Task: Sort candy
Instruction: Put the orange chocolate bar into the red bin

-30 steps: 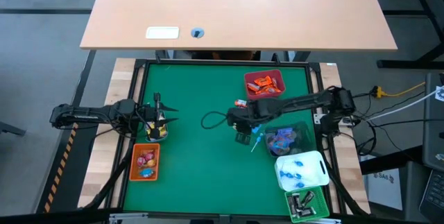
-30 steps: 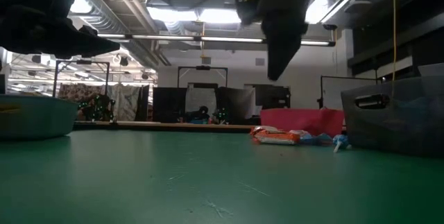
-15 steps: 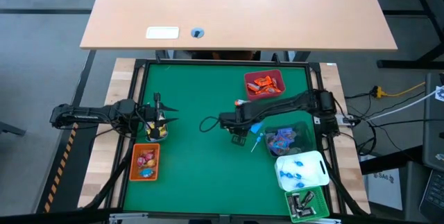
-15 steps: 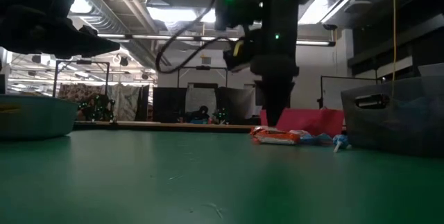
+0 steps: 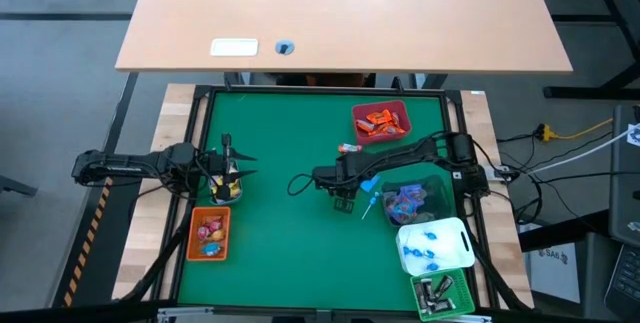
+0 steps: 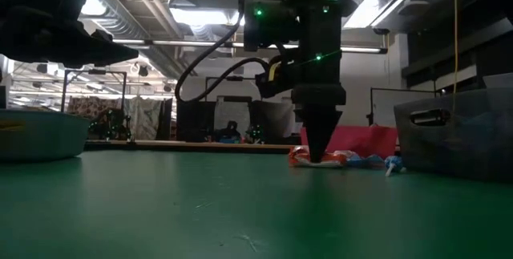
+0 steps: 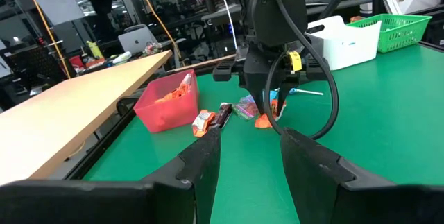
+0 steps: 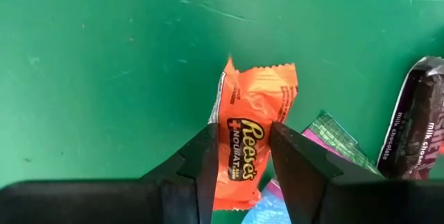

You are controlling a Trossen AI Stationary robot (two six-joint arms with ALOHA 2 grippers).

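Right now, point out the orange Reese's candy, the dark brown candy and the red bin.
orange Reese's candy (image 8: 251,141), right wrist view, wrapper's printed middle.
dark brown candy (image 8: 414,123), right wrist view, wrapper's middle.
red bin (image 5: 403,110), high view, far-right rim.

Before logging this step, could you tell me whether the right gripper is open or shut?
Open: the right gripper fingers straddle the orange candy lying flat on the mat.

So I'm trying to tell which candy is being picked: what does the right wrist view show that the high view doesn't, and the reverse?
Only the right wrist view shows the target clearly: an orange Reese's candy lying on the green mat between the right gripper and its open jaws, with a dark brown chocolate nearby. Only the high view shows the bins, such as the red bin and orange bin, and the left gripper waiting at the left. Both show the green mat.
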